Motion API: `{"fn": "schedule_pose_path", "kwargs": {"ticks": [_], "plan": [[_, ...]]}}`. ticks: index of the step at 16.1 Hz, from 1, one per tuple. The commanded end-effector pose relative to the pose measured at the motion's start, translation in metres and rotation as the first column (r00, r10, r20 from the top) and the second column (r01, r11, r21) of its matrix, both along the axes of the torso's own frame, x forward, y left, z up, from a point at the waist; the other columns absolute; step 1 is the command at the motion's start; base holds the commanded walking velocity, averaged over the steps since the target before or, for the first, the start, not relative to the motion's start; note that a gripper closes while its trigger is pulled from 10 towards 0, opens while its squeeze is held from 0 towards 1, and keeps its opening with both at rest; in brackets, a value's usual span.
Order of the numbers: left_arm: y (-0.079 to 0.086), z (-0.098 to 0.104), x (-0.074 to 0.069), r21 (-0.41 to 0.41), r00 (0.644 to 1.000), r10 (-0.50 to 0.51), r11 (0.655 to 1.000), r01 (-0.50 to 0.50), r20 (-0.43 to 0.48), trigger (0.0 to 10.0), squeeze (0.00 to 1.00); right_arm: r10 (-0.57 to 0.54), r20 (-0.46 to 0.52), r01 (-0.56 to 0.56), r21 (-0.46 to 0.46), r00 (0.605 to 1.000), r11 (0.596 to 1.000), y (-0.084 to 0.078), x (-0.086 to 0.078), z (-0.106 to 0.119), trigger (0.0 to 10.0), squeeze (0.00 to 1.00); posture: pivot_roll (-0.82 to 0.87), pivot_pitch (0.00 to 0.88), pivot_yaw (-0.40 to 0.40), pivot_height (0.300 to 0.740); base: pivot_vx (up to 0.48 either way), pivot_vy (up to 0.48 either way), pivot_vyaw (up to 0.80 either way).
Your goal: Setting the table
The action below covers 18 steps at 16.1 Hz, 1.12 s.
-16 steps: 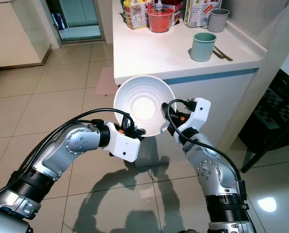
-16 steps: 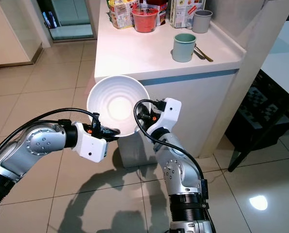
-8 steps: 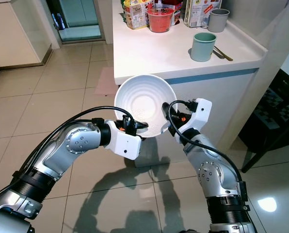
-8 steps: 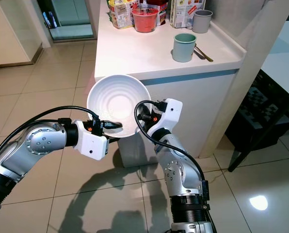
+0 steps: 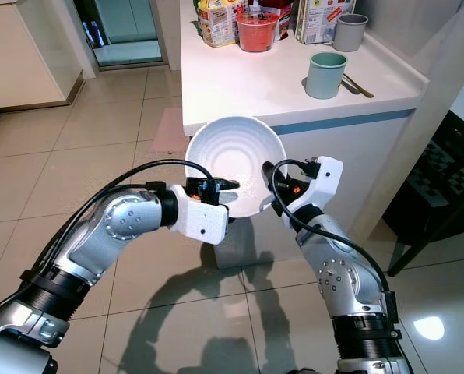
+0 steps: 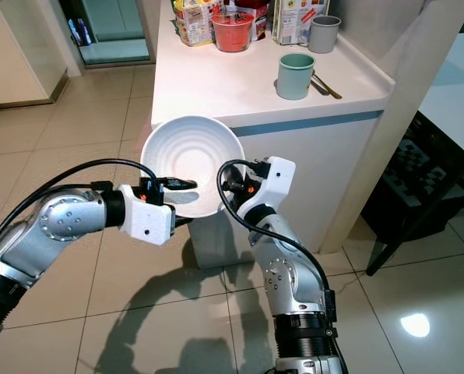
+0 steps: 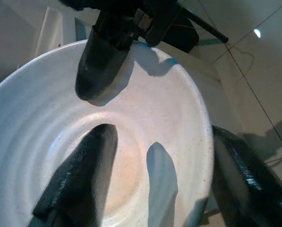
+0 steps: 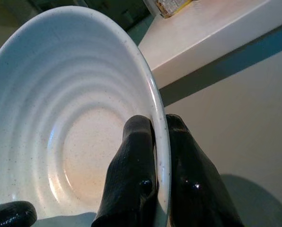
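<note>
A white ribbed bowl [image 5: 236,156] hangs tilted in the air just in front of the white counter's edge [image 5: 294,118]. My right gripper [image 8: 160,127] is shut on the bowl's right rim, one finger inside and one outside. My left gripper [image 5: 220,196] is at the bowl's lower left and stands open astride the rim. Its inner finger [image 7: 84,184] hovers over the bowl's inside, and its outer finger [image 7: 245,184] is beyond the rim. The right gripper's finger [image 7: 101,66] shows at the far rim in the left wrist view.
On the counter stand a green cup [image 5: 325,74] with cutlery [image 5: 358,86] beside it, a grey cup [image 5: 350,31], a red tub [image 5: 257,31] and food packets [image 5: 216,19]. A dark chair [image 5: 442,187] is at the right. Tiled floor [image 5: 76,156] lies left and below.
My left gripper has opened at the bowl's lower rim, and its finger now reaches over the bowl's inside. The bowl has risen slightly toward the counter edge. The right gripper keeps its hold.
</note>
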<state>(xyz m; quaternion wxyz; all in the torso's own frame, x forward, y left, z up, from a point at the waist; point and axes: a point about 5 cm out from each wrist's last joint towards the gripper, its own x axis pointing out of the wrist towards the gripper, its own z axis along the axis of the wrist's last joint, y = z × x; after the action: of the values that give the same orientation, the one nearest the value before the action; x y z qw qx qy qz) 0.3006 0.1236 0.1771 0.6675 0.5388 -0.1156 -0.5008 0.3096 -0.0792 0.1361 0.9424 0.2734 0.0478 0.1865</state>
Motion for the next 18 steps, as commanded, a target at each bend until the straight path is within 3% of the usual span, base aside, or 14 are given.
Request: {"fn": "schedule_pose_path", "kwargs": {"ticks": [1,4,5,9,11,12,16,18], "plan": [[0.005,0.045,0.006,-0.115,0.991,0.027,0.993,-0.011,0.133,10.0,1.0,0.043,-0.073,-0.046,-0.041,0.996,0.998,0.008,-0.005,-0.017,0.0,0.0,0.17,0.0,0.082,0.74,0.0,0.0,0.0],[0.01,0.049,0.009,-0.136,0.994,0.061,0.99,-0.048,0.091,10.0,1.0,0.042,-0.072,-0.046,-0.045,0.996,0.998,0.008,-0.005,-0.017,0.0,0.0,0.17,0.0,0.079,0.74,0.0,0.0,0.0],[0.013,0.056,0.008,-0.18,0.997,0.081,0.98,-0.081,-0.008,10.0,0.0,0.04,-0.071,-0.044,-0.055,0.997,0.998,0.007,-0.005,-0.018,0.0,0.0,0.17,0.0,0.079,0.74,0.0,0.0,0.0],[0.02,0.089,0.001,-0.287,0.987,0.04,0.954,-0.084,-0.156,10.0,0.0,0.031,-0.079,-0.037,-0.073,0.996,0.997,0.005,-0.005,-0.022,0.0,0.0,0.17,0.0,0.08,0.74,0.0,0.0,0.0],[0.025,0.084,-0.009,-0.305,0.966,0.017,0.947,-0.099,-0.259,10.0,0.0,0.028,-0.077,-0.034,-0.075,0.997,0.997,0.005,-0.004,-0.022,0.0,0.0,0.18,0.0,0.082,0.74,0.0,0.0,0.0],[0.03,0.071,-0.012,-0.294,0.954,0.04,0.947,-0.131,-0.298,10.0,0.0,0.023,-0.075,-0.029,-0.075,0.997,0.997,0.004,-0.002,-0.022,0.0,0.0,0.18,0.0,0.082,0.74,0.0,0.0,0.0],[0.024,0.088,-0.016,-0.393,0.943,0.004,0.908,-0.143,-0.333,10.0,0.0,0.026,-0.075,-0.032,-0.083,0.997,0.996,0.003,-0.001,-0.022,0.0,0.0,0.18,0.0,0.074,0.74,0.0,0.0,0.0],[0.034,0.097,-0.009,-0.445,0.942,0.042,0.874,-0.196,-0.333,10.0,0.0,0.024,-0.077,-0.031,-0.086,0.997,0.996,0.004,-0.001,-0.023,0.0,0.0,0.18,0.0,0.079,0.74,0.0,0.0,0.0]]}}
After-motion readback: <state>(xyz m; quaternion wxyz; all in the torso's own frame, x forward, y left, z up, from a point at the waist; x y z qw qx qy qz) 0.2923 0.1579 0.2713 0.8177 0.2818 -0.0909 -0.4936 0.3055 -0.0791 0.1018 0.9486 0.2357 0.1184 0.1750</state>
